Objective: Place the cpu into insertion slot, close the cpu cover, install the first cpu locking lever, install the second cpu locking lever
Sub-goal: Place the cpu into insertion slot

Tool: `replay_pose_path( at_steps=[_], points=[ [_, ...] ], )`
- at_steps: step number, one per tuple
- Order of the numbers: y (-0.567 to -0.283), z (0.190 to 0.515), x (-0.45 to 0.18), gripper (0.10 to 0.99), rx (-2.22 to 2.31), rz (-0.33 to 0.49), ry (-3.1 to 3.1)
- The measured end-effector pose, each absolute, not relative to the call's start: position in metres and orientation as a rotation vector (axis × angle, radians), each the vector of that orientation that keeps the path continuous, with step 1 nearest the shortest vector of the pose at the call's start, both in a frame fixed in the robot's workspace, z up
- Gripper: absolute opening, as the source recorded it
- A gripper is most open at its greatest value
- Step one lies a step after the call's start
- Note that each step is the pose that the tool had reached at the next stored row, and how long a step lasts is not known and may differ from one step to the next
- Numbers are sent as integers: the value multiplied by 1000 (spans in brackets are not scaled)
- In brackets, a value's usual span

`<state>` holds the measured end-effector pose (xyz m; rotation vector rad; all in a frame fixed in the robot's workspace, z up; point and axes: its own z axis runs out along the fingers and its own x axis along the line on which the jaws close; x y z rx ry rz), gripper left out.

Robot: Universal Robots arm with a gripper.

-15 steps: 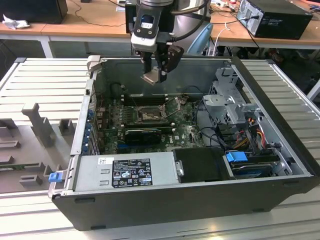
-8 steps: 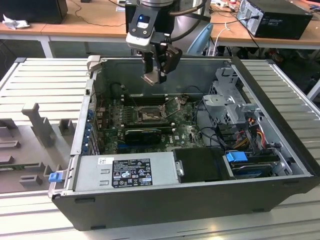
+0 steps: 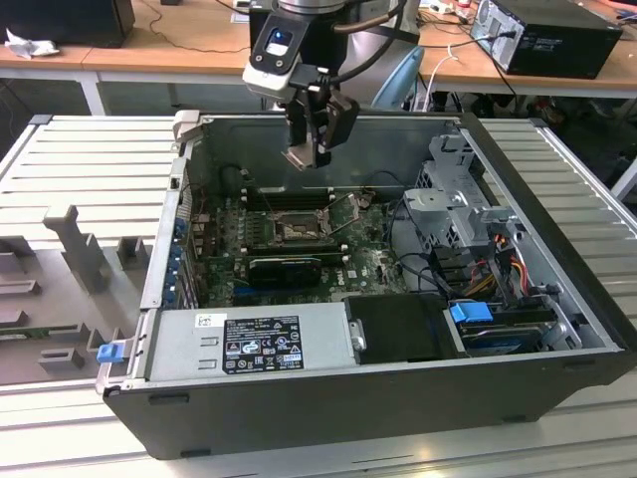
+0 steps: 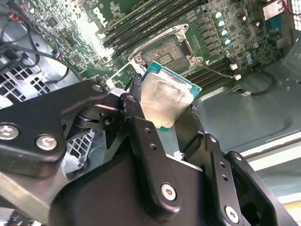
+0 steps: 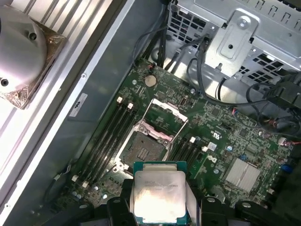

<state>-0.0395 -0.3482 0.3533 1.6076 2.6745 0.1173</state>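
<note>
the pincer (image 4: 164,106) hides part of the cpu (image 4: 171,87).

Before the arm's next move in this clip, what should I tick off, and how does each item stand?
1. cpu gripped by the gripper: ok.
2. insertion slot empty: ok, dark centre bare.
3. cpu cover lifted off the slot: ok.
4. cpu down at the slot: not ok, it hangs above the motherboard.
5. cpu corners matched to the slot: cannot tell.
</note>
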Motion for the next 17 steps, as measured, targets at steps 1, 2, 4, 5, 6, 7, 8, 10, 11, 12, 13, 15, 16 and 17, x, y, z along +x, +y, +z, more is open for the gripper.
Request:
replay_pose_path(
  at_steps=[1,2,4,5,6,7,8,10,11,12,13,15,16,17],
  points=[
    [-348,353,-40,529,1621,117,2666],
    [-348,353,-40,529,1643,116,2652],
    [-348,353,-40,529,1690,115,2621],
    [-348,353,-40,529,1703,115,2612],
    [-348,353,-40,529,1717,114,2603],
    [-348,353,-40,529,1730,114,2594],
    [-348,353,-40,529,1758,113,2574],
    [-348,353,-40,529,1784,113,2556],
    [-348,352,-40,529,1798,112,2545],
    [-348,352,-40,529,1810,112,2536],
    [-348,352,-40,529,1832,111,2520],
    [-348,352,-40,529,1861,110,2498],
    [-348,352,-40,529,1882,110,2482],
    [-348,352,-40,529,1898,110,2469]
  ],
)
